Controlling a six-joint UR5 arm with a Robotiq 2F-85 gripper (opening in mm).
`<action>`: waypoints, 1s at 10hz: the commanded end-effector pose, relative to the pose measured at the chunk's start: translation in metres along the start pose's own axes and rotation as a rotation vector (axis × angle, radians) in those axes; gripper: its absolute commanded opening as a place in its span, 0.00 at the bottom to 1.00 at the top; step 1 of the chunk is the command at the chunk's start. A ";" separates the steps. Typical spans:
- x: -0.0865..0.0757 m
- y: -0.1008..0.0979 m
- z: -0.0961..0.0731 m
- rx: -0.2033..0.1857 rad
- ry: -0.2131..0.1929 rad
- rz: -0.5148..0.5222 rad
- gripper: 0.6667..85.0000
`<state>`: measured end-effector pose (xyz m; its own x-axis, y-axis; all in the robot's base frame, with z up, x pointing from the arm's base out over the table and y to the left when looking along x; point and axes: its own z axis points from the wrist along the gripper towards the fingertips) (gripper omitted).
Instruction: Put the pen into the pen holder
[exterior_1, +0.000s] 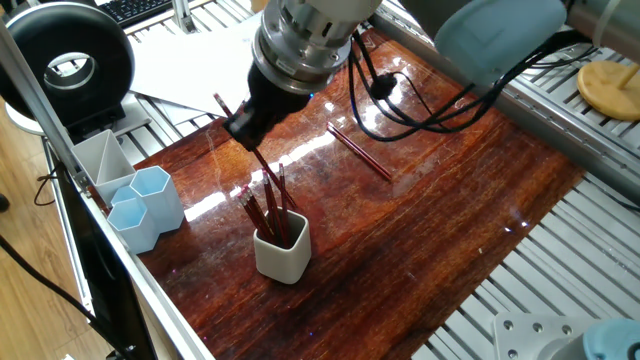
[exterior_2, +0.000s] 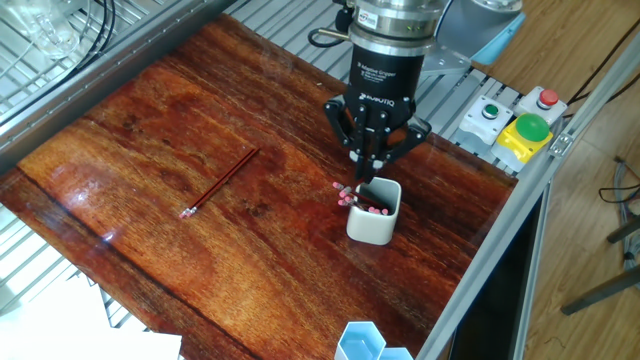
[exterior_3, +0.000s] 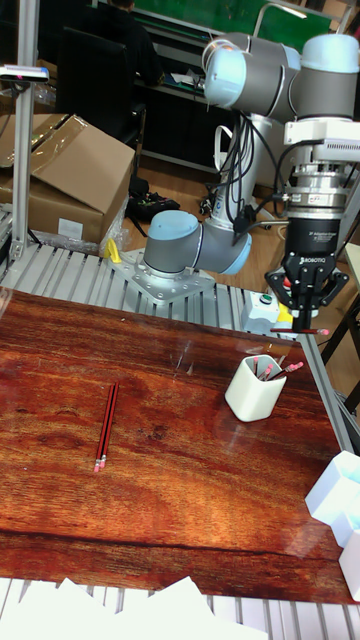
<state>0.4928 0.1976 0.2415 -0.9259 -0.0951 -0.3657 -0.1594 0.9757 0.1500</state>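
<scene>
Above the off-white pen holder (exterior_1: 281, 250), gripper (exterior_2: 366, 172) clenched on a dark-red pen (exterior_1: 262, 170), long axis slanting steeply down from fingers, lower tip still above the cup's mouth, clear of the pens already standing there.

Bright overhead light throws white glare across the glossy table (exterior_1: 420, 190); all views are sharp, shadows soft.

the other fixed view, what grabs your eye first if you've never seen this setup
The gripper hangs right over the off-white pen holder, jaws shut on a pen whose lower end is still clear of the pens already inside. Two more pens lie side by side on the glossy wooden table, left of the holder.
</scene>
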 end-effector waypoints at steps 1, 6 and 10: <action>0.007 0.001 -0.001 -0.005 0.025 0.054 0.00; 0.005 -0.003 0.022 0.012 -0.140 0.029 0.00; -0.007 -0.003 0.035 0.019 -0.241 -0.006 0.00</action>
<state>0.5058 0.2007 0.2184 -0.8512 -0.0546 -0.5220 -0.1440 0.9807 0.1324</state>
